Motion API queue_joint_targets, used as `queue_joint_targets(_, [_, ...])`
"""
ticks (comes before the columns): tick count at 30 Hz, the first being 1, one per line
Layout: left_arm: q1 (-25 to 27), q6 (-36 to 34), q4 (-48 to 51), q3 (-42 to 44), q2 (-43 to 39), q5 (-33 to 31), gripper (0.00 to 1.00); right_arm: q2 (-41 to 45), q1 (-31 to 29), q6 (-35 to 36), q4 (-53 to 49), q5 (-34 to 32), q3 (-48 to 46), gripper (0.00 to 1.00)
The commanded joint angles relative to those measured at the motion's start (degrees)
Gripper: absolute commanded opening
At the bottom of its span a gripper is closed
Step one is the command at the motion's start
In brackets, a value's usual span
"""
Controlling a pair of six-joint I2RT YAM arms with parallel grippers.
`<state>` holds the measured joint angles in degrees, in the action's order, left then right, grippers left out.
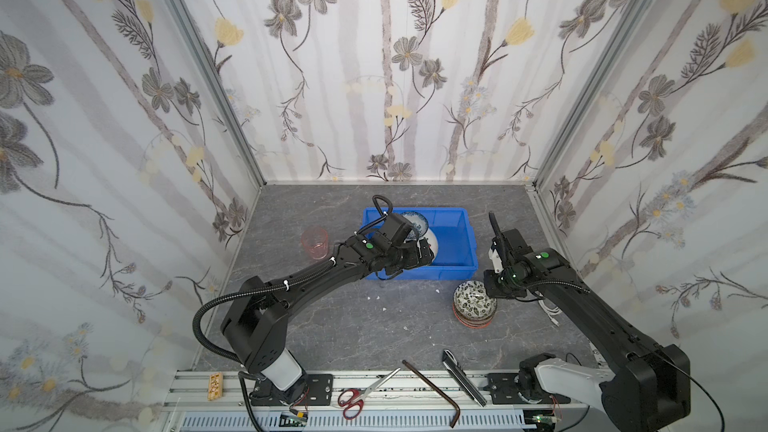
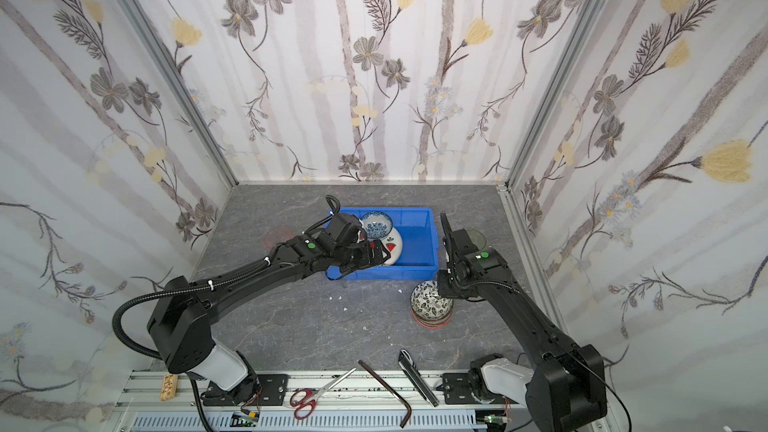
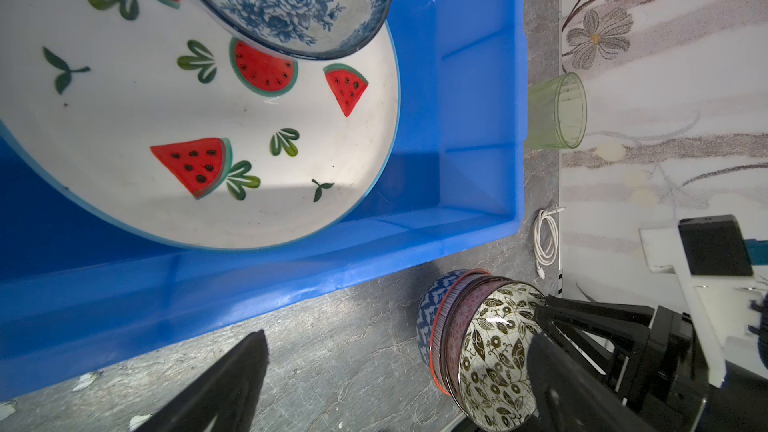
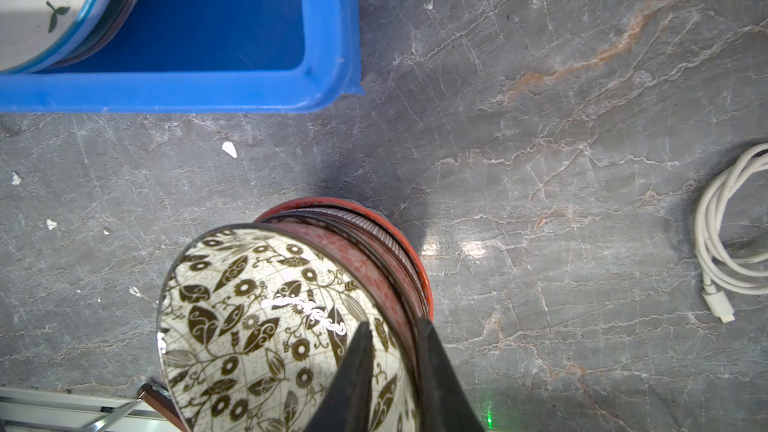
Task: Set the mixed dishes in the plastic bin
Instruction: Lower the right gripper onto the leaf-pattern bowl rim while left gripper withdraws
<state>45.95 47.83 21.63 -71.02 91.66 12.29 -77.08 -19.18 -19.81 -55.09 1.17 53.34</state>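
Near-right on the bench (image 4: 540,118), right gripper (image 4: 394,322) pinching the black leafy bowl (image 4: 249,305) rim; lift only that one, straight up.

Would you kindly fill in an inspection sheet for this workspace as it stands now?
Surface: grey marbled tabletop, small white chips scattered.
Job's things: blue bin holds watermelon plate with blue floral bowl on it; bowl stack, pink tumbler, green tumbler outside.
Clutter: scissors, hex key on front rail.
Grippers: left gripper open over bin, nothing held; right gripper fingers straddle black leafy bowl rim, grip unclear.
Cables: white cable coiled on tabletop.
Surroundings: floral wallpaper walls.
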Motion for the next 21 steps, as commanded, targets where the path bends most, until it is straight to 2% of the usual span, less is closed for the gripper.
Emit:
queue_joint_targets(1, [0.1,0.3,-1.5,-0.2,0.1,0.0,1.00,-0.3,-0.2,0.5,1.5,0.2,-0.1,0.18])
queue_joint_targets(12, [0.4,0.2,-1.5,-0.8,1.2,0.4,1.00,0.2,-0.4,1.0,0.5,-0.9,0.4,0.10])
queue_joint_targets(21, [0.5,0.2,-1.5,-1.3,1.6,0.5,1.00,1.2,-0.6,1.2,-0.5,-1.2,1.5,0.08])
